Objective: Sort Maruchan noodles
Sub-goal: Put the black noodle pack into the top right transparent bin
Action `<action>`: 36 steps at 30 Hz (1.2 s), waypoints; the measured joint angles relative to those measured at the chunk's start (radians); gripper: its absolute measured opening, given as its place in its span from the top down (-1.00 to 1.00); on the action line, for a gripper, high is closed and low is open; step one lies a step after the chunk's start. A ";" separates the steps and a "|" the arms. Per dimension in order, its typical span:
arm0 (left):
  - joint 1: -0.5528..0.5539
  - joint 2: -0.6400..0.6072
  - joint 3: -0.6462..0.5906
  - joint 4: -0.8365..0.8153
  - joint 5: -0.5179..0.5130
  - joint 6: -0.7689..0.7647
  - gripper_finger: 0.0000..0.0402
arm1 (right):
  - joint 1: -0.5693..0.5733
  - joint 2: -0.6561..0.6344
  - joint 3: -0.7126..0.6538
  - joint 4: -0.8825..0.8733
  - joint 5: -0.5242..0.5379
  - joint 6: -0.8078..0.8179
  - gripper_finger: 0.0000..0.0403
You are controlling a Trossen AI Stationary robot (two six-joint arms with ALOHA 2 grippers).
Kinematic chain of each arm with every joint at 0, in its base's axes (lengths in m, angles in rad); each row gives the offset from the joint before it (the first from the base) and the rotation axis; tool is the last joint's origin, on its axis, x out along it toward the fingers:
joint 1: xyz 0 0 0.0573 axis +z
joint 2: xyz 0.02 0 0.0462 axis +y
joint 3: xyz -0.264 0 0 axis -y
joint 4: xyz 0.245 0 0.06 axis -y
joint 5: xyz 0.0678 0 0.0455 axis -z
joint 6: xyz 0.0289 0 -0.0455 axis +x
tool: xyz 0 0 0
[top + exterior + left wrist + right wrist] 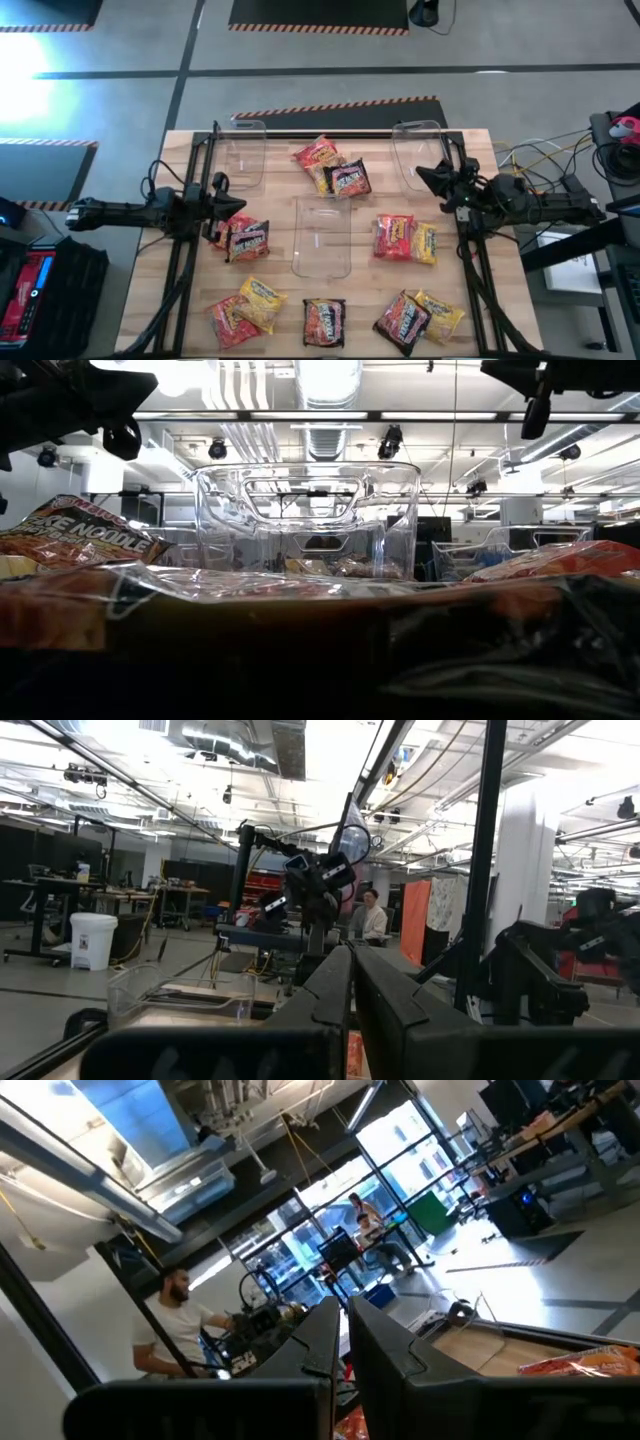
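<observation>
High view: the left gripper (232,203) is raised at the left side of the wooden table (160,290), its fingers pressed together on nothing. Just under and beside its tip lie two Maruchan noodles packets, a dark packet (249,240) overlapping a red packet (220,228). Past it toward mid-table stands the central clear bin (322,237); a second clear bin (241,152) sits at the far edge on that gripper's side. The right gripper (424,176) hangs at the table's right side, fingers likewise together, empty, its tip beside the far right clear bin (419,150). Between the two grippers, near the far edge, lie a red packet, a yellow packet and a dark one (347,180). Nearer than the right gripper sit a red packet (393,237) touching a yellow packet (425,243). More packets lie along the near edge, well apart from both grippers.

Low view: a crinkly packet fills the foreground, with the central bin (308,520) behind it and dark arm parts at both upper corners.

Left wrist view: the left gripper's fingers (330,985) show touching along their length, with the other arm (310,885) and a seated person (372,915) beyond.

Right wrist view: the right gripper's fingers (325,1335) run closed side by side; a packet's edge (580,1363) lies on the table ahead, and people (180,1325) are in the room behind.
</observation>
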 joint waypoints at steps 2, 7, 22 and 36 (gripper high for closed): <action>0.000 0.000 0.000 0.000 0.000 0.000 1.00 | 0.000 0.025 0.021 -0.003 -0.002 0.001 0.91; 0.000 0.000 0.000 0.000 0.000 0.000 1.00 | 0.000 0.071 0.079 -0.027 -0.007 0.003 0.91; 0.001 0.000 0.000 0.007 -0.001 0.000 1.00 | 0.000 0.187 0.158 -0.030 -0.059 0.003 0.91; 0.001 0.000 0.000 0.120 -0.063 -0.117 1.00 | 0.000 0.278 0.158 -0.035 -0.061 0.174 0.91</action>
